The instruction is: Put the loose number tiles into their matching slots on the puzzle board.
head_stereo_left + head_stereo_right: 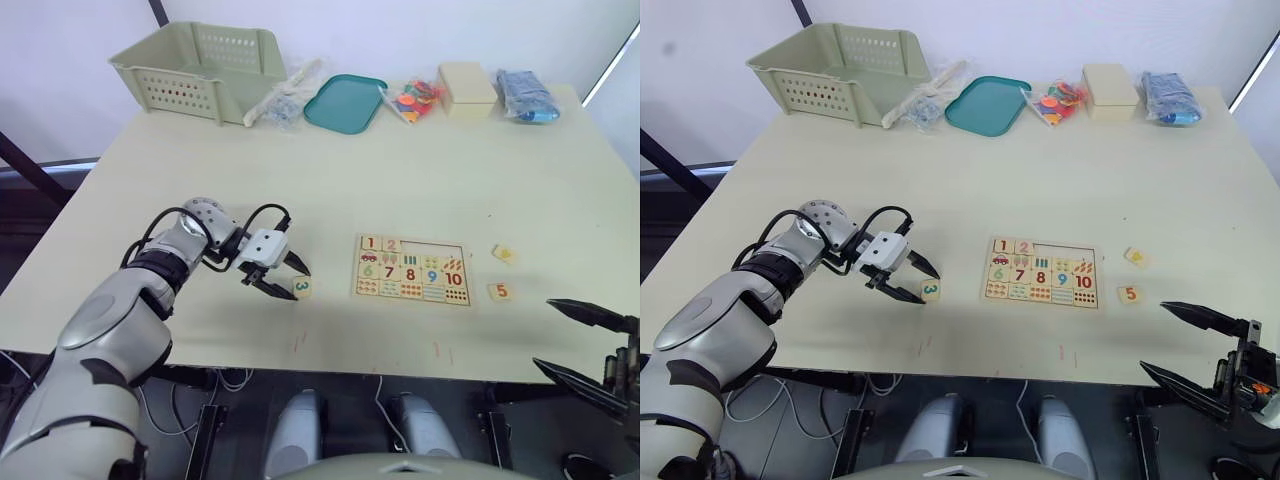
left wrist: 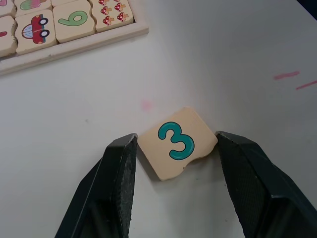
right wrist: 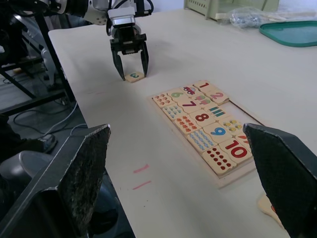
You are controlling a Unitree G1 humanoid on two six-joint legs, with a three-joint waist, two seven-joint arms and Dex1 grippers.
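The puzzle board [image 1: 412, 281] lies flat near the table's front, right of centre. Tiles 1 [image 1: 371, 242] and 2 [image 1: 391, 245] sit in its top row, and the slots [image 1: 432, 249] to their right are empty. My left gripper [image 1: 291, 281] is partly closed over the table, left of the board. A tile with a teal 3 [image 2: 177, 142] is held between its fingertips. Tile 5 [image 1: 501, 291] lies right of the board, and another loose tile [image 1: 503, 253] lies just behind it, its digit unreadable. My right gripper [image 1: 541, 333] hangs open off the table's front right, holding nothing.
Along the far edge stand a green basket [image 1: 200, 65], a clear bag of bits [image 1: 285, 100], a teal tray [image 1: 345, 102], a bag of coloured pieces [image 1: 415, 98], a beige box [image 1: 467, 88] and a blue packet [image 1: 525, 95].
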